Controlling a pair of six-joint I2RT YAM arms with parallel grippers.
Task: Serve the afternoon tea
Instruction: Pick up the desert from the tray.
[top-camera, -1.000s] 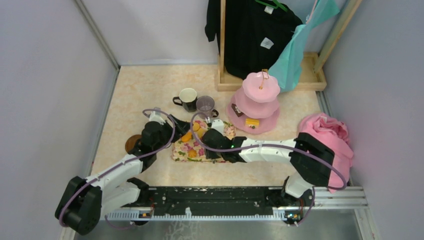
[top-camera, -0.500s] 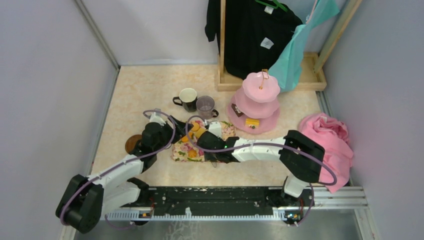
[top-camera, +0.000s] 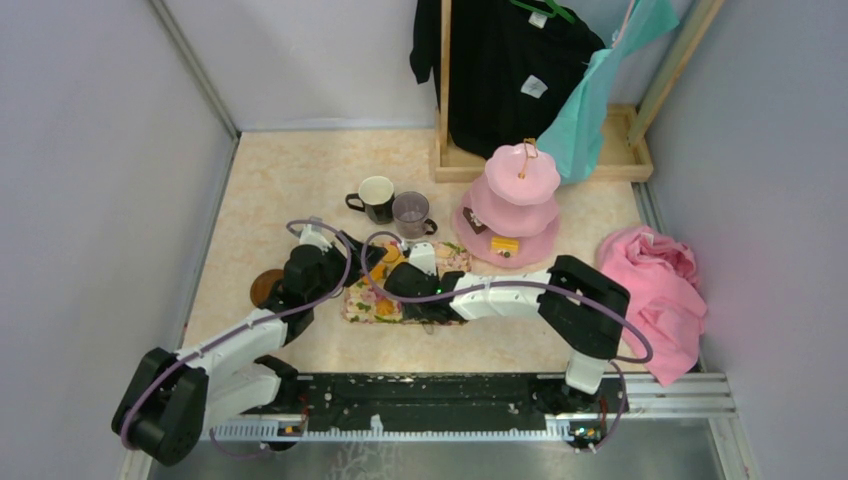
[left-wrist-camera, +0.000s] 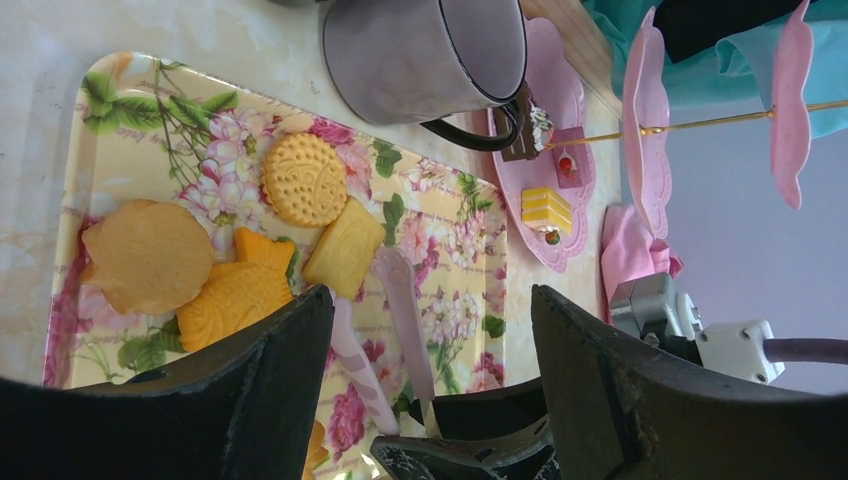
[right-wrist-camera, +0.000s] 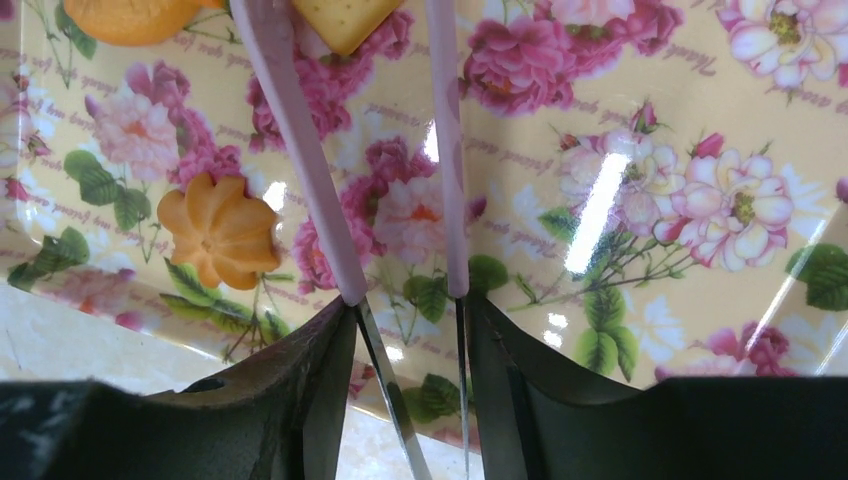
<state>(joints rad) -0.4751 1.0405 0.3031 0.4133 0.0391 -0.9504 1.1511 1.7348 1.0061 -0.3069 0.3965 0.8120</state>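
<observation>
A: What is the right gripper (right-wrist-camera: 410, 320) doing?

B: It is clamped on the metal end of a pair of pink tongs (right-wrist-camera: 298, 150). The two pink arms stand apart and reach out over the flower-patterned tray (left-wrist-camera: 455, 270). A square yellow biscuit (left-wrist-camera: 343, 248) lies between them near the tips, but I cannot tell whether they touch it.

A: And the left gripper (left-wrist-camera: 430, 300)?

B: It is spread wide and holds nothing. It hangs above the left part of the tray, just beside the tongs.

A: What else is on the tray?

B: A round biscuit (left-wrist-camera: 303, 180) sits just beyond the square one, on its far side. A shell-shaped biscuit (left-wrist-camera: 147, 257) lies at the left, with an orange fish-shaped biscuit (left-wrist-camera: 235, 300) against it. A small orange flower-shaped biscuit (right-wrist-camera: 220, 228) lies close to one tray edge, beside a tong arm.

A: Where are the mugs?

B: They stand on the counter (top-camera: 290, 180), just past the tray's far edge. The smoky translucent mug (top-camera: 410, 212) is on the right and the black mug (top-camera: 376, 197) on the left, side by side.

A: And the stand?

B: The pink three-tier stand (top-camera: 515, 200) is to the right of the mugs, off the tray's far right corner. A yellow layered slice (top-camera: 504, 245) sits on its bottom tier, with a small brown piece (top-camera: 475, 224) nearby.

A: Any coasters?

B: One round brown coaster (top-camera: 265, 286) shows on the counter left of the tray, next to the left arm. A crumpled pink cloth (top-camera: 655, 280) lies at the right edge.
</observation>
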